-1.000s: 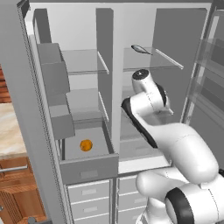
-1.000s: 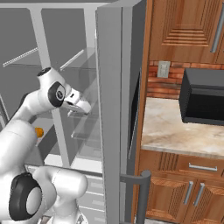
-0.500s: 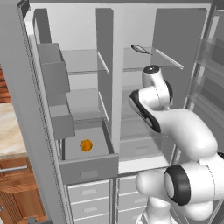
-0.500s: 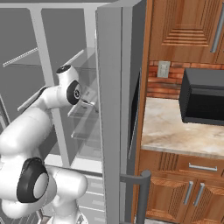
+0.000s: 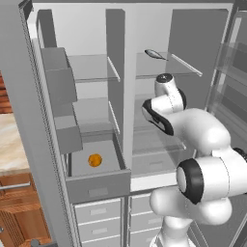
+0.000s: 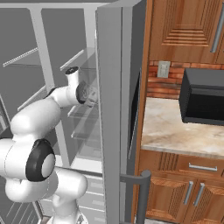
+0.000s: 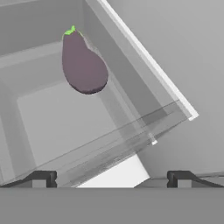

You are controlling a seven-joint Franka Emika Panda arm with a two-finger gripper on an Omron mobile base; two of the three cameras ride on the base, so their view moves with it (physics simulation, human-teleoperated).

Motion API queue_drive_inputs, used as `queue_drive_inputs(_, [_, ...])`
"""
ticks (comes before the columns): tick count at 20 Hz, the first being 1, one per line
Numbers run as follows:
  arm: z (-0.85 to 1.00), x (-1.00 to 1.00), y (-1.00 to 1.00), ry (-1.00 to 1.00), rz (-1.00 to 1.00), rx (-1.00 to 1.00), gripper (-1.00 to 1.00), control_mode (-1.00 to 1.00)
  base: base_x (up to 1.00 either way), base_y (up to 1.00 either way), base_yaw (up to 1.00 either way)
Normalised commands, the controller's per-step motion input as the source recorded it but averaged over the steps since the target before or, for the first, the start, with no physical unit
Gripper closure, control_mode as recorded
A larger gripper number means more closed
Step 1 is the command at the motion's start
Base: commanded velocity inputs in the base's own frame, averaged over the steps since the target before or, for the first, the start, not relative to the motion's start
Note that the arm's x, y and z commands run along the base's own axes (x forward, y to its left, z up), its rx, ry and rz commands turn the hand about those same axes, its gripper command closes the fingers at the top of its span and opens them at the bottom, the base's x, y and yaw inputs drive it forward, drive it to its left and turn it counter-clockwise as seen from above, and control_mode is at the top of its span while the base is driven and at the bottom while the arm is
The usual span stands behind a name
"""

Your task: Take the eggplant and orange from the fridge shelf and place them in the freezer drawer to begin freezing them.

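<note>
Hand [image 7: 112, 178] is spread wide, empty, before dull purple eggplant [image 7: 82, 64] on fridge shelf; bright orange ball [image 5: 94, 160] is seen in wide grey freezer drawer [image 5: 99, 185].

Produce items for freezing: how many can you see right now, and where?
2. The orange lies in the open freezer drawer. The eggplant sits on a fridge shelf ahead of the gripper. Nothing else like them shows, though the arm hides some shelf.
</note>
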Motion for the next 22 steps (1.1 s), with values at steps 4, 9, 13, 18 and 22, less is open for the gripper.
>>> queue_drive_inputs(4, [-0.08, 0.37, -0.16, 0.00, 0.00, 0.00, -1.00, -1.00, 0.00, 0.00, 0.00])
queue_drive_inputs(9, [-0.01, 0.38, 0.00, 0.00, 0.00, 0.00, -1.00, -1.00, 0.00, 0.00, 0.00])
queue_drive_inputs(13, [-0.11, 0.33, 0.00, 0.00, 0.00, 0.00, -1.00, -1.00, 0.00, 0.00, 0.00])
queue_drive_inputs(18, [-0.35, 0.30, -0.12, -0.04, 0.00, 0.00, -1.00, -1.00, 0.00, 0.00, 0.00])
queue_drive_inputs(22, [-0.18, 0.22, -0.04, -0.06, 0.00, 0.00, -1.00, -1.00, 0.00, 0.00, 0.00])
